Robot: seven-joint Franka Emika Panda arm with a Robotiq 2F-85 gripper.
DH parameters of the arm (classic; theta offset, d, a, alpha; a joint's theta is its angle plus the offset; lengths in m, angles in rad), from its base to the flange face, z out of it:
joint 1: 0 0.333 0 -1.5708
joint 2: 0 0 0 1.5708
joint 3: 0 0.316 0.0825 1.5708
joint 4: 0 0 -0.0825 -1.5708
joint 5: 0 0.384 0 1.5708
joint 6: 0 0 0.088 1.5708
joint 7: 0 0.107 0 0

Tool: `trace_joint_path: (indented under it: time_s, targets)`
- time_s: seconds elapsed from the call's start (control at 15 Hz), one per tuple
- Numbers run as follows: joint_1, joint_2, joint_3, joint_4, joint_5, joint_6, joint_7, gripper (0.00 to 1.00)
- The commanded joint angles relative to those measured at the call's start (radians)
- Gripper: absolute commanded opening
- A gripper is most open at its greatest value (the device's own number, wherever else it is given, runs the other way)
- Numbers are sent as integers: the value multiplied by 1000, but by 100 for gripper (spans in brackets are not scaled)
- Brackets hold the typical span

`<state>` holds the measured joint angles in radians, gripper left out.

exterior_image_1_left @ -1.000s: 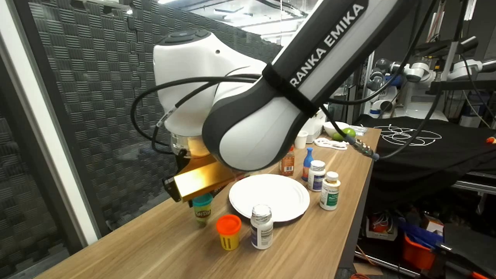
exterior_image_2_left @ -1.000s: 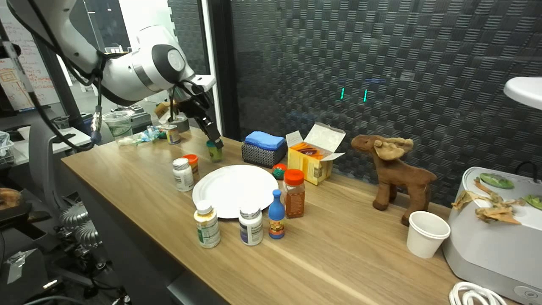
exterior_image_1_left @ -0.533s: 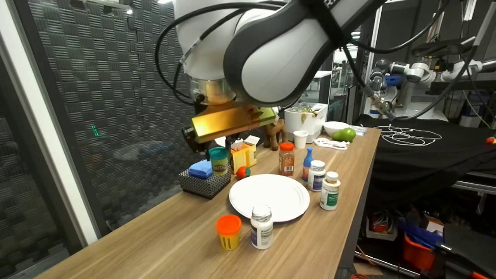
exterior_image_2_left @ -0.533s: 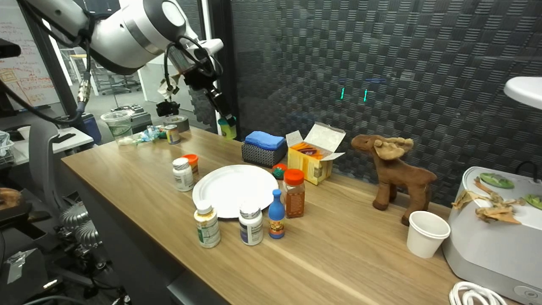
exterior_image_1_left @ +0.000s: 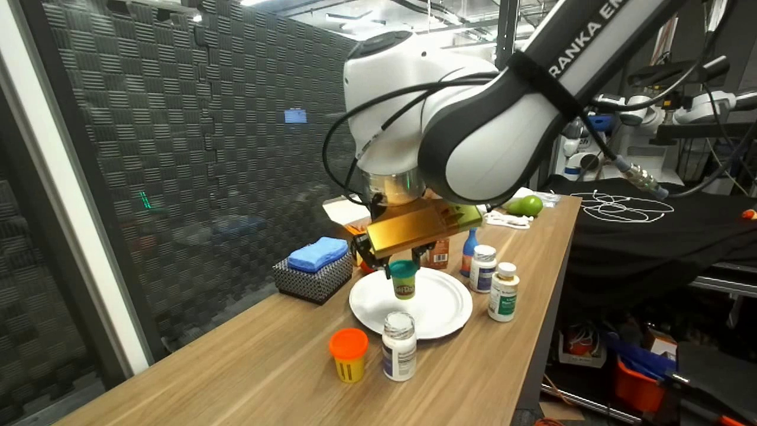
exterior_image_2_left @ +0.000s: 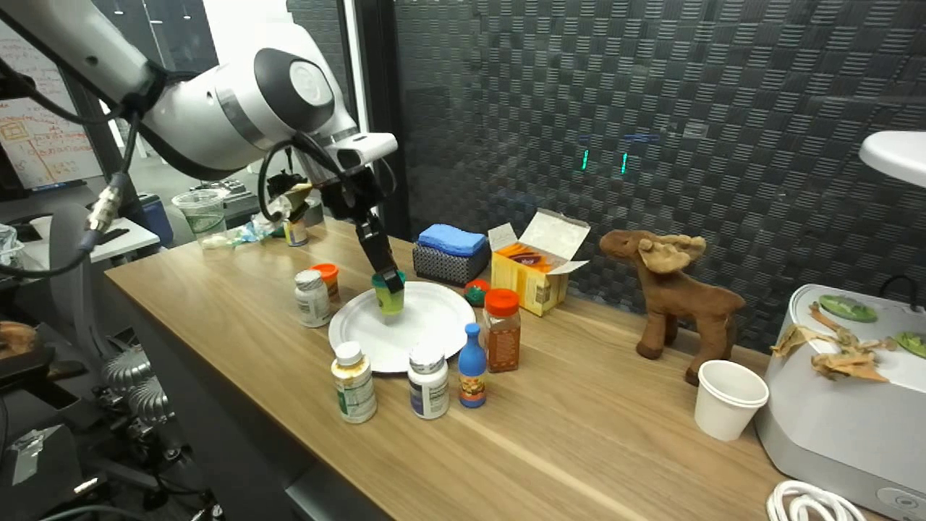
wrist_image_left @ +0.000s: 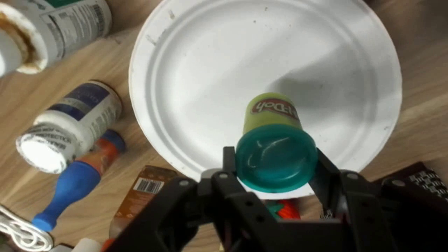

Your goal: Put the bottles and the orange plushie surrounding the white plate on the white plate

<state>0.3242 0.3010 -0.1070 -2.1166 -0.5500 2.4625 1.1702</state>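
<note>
Snugly in one half-spread hand [wrist_image_left: 273, 157], one teal-lidded tub [exterior_image_1_left: 404, 283] over one plate [wrist_image_left: 210, 70] near three white bottles [exterior_image_2_left: 429, 387].

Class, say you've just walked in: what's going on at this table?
A white robot arm grips a round lime-green plastic tub with a teal lid in its black fingers, over a flat, round white plate. Whether the tub touches the plate is unclear. Three white plastic pill bottles stand beside the plate, none on it.
</note>
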Motion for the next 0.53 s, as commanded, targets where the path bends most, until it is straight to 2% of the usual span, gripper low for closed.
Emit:
trace_joint_path:
  time_s: [0.0, 0.47]
  targets:
    - [-31, 42, 14, 12, -15, 46, 59, 28]
    - [-40, 113, -15, 90, -10, 82, 113, 28]
